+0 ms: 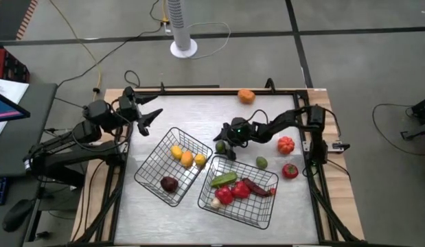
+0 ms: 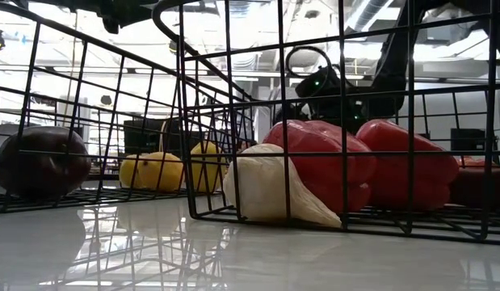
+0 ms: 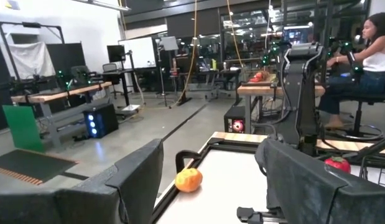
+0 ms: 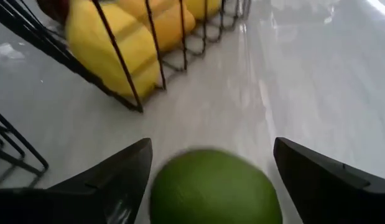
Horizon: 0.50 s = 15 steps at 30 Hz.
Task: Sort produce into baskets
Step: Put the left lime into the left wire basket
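Observation:
My right gripper (image 1: 226,143) is low over the table's middle and open. Its fingers (image 4: 111,180) stand on either side of a round green fruit (image 4: 214,186), which lies on the table beside the baskets (image 1: 220,147). The left basket (image 1: 152,180) holds yellow fruits (image 1: 187,157) and a dark purple one (image 1: 169,183). The right basket (image 1: 257,214) holds red (image 1: 233,193) and green produce (image 1: 224,180). My left gripper (image 1: 150,116) waits open and empty, raised above the far left of the table.
Loose on the table lie an orange fruit (image 1: 246,96) at the far edge, a red-orange one (image 1: 286,144), a small green one (image 1: 261,162) and a red one (image 1: 290,171) at the right. A white bulb (image 2: 274,190) lies in the right basket. A person (image 3: 372,43) sits beyond the table.

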{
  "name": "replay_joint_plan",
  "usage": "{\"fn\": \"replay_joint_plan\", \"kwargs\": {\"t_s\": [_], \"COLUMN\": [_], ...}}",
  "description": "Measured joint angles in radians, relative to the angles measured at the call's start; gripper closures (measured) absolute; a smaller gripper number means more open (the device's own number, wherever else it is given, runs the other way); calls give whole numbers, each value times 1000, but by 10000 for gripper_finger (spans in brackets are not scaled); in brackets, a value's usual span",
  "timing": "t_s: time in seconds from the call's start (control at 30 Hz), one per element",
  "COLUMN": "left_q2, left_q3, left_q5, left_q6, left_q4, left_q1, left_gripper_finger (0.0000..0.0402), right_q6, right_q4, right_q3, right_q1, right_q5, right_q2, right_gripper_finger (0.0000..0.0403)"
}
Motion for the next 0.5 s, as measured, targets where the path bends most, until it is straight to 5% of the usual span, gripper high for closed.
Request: {"fn": "replay_joint_plan", "kwargs": {"t_s": [0.33,0.5], "left_q2": [0,0], "left_q3": [0,0], "left_q5": [0,0], "left_q6": [0,8], "left_q4": [0,-3], "left_q1": [0,0], "left_gripper_finger": [140,140], "right_q6": [-30,-30], "right_q4": [-32,-93], "right_q3": [1,2], "right_q1": [0,-10], "right_q5": [53,73], "right_q2": [-5,-34], "right_gripper_finger": [152,155]}}
